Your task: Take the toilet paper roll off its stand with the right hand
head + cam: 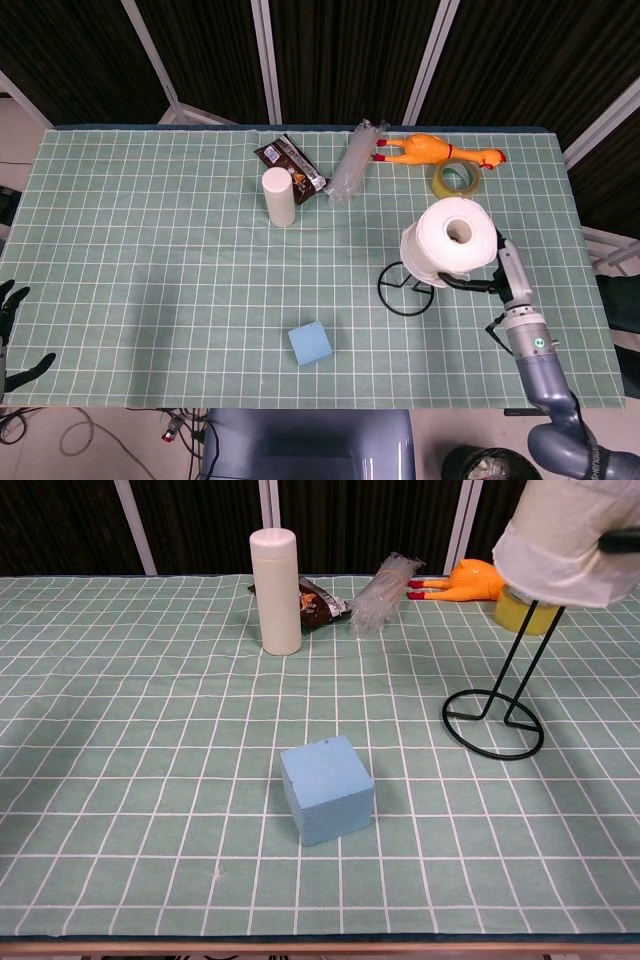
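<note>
The white toilet paper roll (455,240) is raised high, gripped from its right side by my right hand (497,277). In the chest view the roll (568,538) sits at the top right corner, and only a dark finger of the right hand (622,542) shows beside it. The black wire stand (495,720) stays on the cloth, its ring base (404,290) down and left of the roll. Its rods rise to the roll's underside, so their tips are hidden. My left hand (10,335) hangs off the table's left front corner, fingers apart and holding nothing.
A blue cube (311,343) lies near the front edge. A white bottle (278,196), brown packet (290,163) and clear plastic bag (354,172) stand at the back middle. A rubber chicken (430,150) and tape roll (457,180) are behind the stand.
</note>
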